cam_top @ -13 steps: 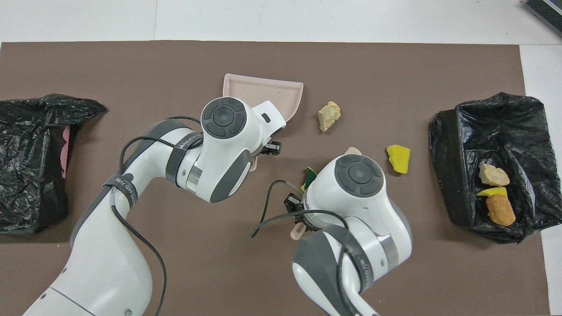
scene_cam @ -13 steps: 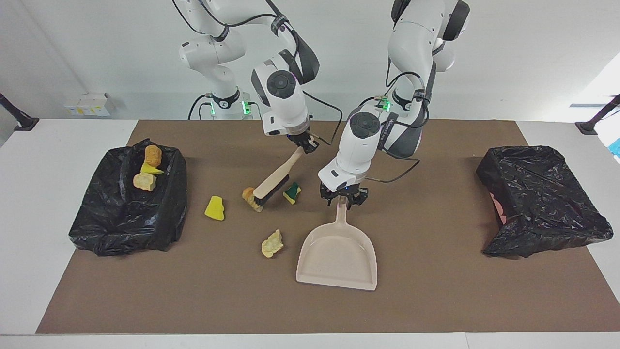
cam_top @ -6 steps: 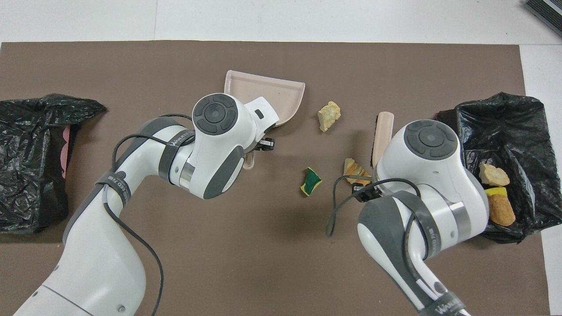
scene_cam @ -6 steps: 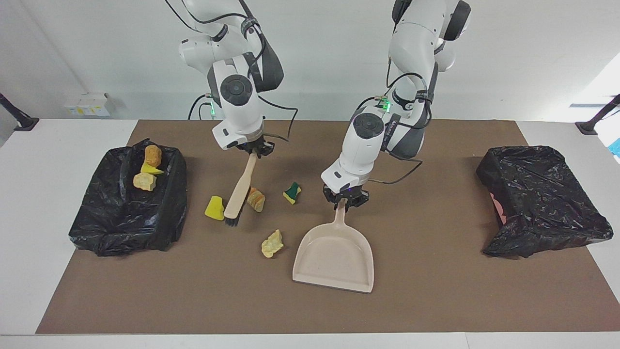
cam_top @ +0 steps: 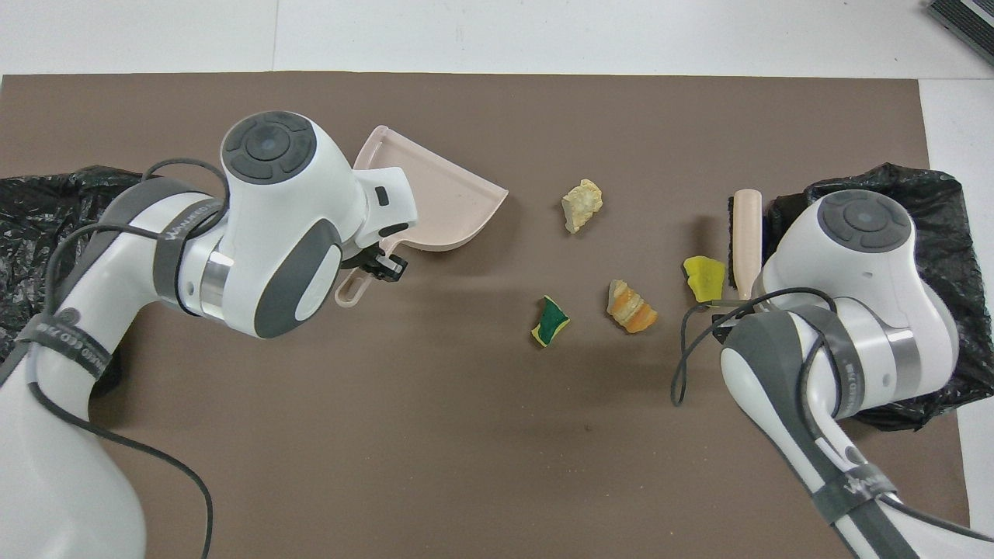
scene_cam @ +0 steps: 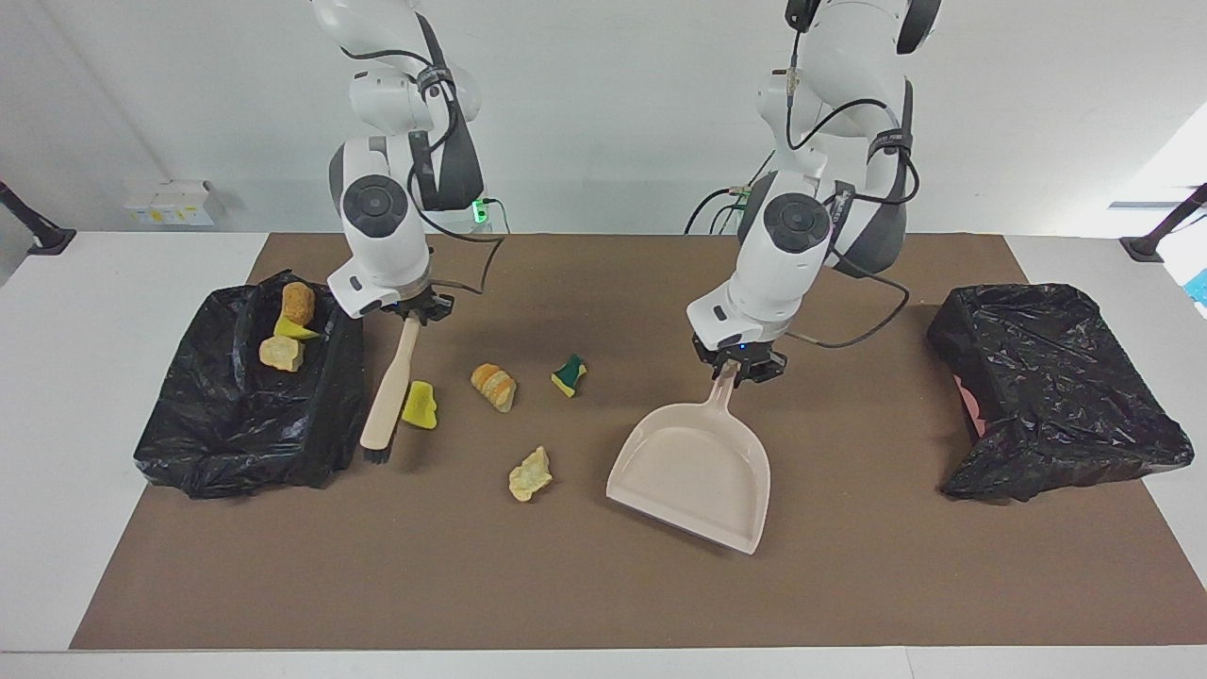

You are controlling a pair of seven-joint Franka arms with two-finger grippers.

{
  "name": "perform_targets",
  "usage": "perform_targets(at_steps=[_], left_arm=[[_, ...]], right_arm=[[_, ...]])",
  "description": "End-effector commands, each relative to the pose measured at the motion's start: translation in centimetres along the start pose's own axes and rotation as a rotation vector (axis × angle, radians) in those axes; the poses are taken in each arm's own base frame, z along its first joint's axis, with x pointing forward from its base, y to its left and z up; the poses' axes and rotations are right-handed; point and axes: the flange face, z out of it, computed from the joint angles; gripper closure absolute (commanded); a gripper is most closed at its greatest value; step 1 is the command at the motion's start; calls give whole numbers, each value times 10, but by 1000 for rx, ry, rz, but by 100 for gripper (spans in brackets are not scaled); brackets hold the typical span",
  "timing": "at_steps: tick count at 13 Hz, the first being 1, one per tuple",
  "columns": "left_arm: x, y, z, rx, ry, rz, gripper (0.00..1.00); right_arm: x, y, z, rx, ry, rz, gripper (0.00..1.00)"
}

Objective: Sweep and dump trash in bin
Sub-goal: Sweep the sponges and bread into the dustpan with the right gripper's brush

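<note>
The mat is brown. Both bags are shiny black. The dustpan and brush are pale pink-beige. One wedge is yellow. The sponge is green and yellow.

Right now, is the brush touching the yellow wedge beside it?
Cannot tell. In the facing view the brush and yellow wedge sit edge to edge with no clear gap; the overhead view shows the same.
</note>
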Motion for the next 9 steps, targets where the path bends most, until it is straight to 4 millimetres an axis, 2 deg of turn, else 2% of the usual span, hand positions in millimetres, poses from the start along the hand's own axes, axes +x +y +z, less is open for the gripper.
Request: perform_targets(at_steps=[1, 4, 6, 8, 9], left_arm=[[-22, -11, -4, 39, -80, 201, 100], [-33, -11, 7, 122, -101, 517, 100], [-46, -3, 20, 127, -96, 561, 100], [-66, 10, 35, 146, -67, 606, 100], [-74, 19, 41, 157, -51, 670, 100]], right_arm=[[-14, 20, 21, -33, -51, -77, 100], [-26, 20, 43, -38, -88, -154, 100], [-32, 8, 47, -29, -105, -208, 100], [-46, -34, 42, 11, -110, -249, 100], [-51, -46, 39, 54, -117, -252, 100]])
